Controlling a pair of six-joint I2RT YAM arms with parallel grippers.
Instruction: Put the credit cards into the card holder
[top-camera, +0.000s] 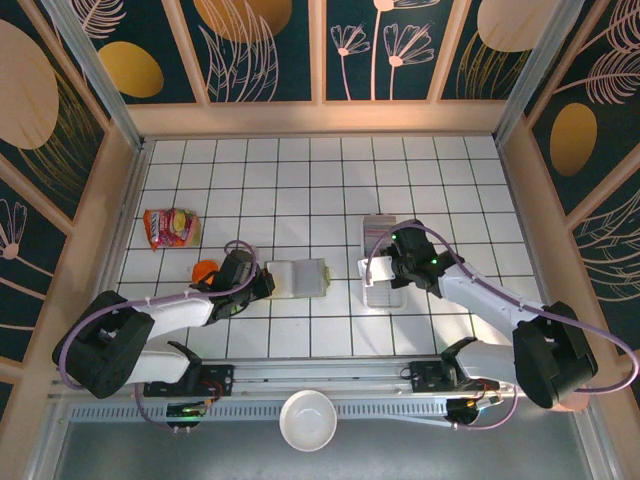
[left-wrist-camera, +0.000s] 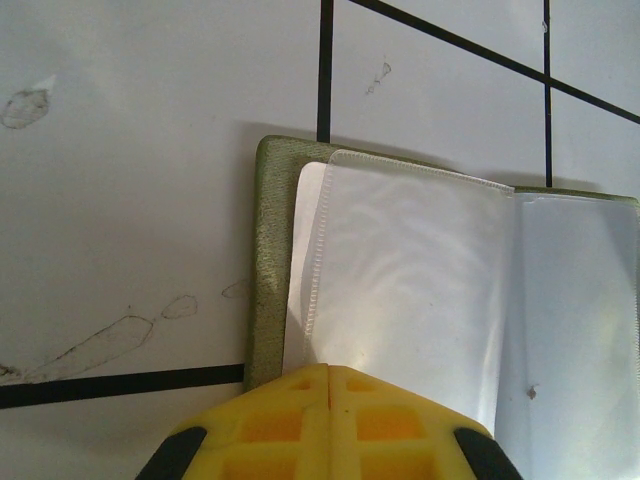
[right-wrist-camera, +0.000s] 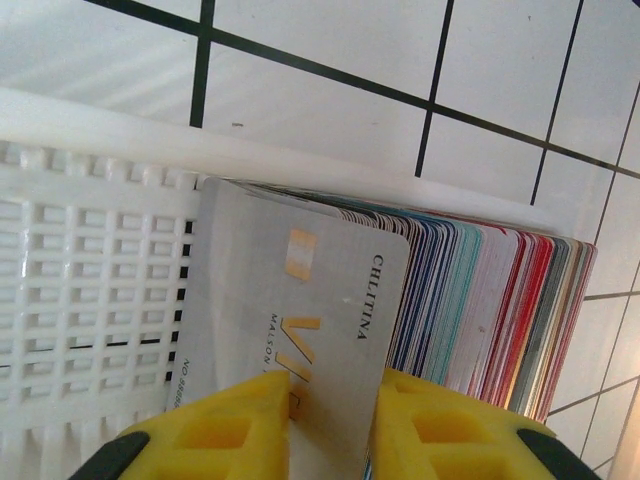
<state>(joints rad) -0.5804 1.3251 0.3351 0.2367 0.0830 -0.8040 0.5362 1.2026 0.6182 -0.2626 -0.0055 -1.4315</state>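
White-tiled tabletop (top-camera: 330, 190) with dark grout lines, fenced by panels printed with botanical motifs. The left gripper (left-wrist-camera: 328, 375) is clenched, its yellow fingertips meeting along a single seam directly over the near edge of the card holder (left-wrist-camera: 265, 260). The holder lies opened flat with a clear sleeve (left-wrist-camera: 410, 270) spread just ahead of the tips, probably pinned there so that a pocket stays presented for loading. The right gripper (right-wrist-camera: 335, 400) stands over a white slotted tray (right-wrist-camera: 90, 300), where the credit cards (right-wrist-camera: 480, 300) are packed on edge as a multicoloured row to the right of its fingers. A grey front card (right-wrist-camera: 300, 310) leans out of that row and sits between the two fingers, apparently singled out for lifting. The fingers do not yet pinch it firmly. The card's lower part is hidden behind the fingers, its lettering is only partly legible, the holder's right-hand half is cut off by the left wrist view, and the holder's snap tab is not discernible.
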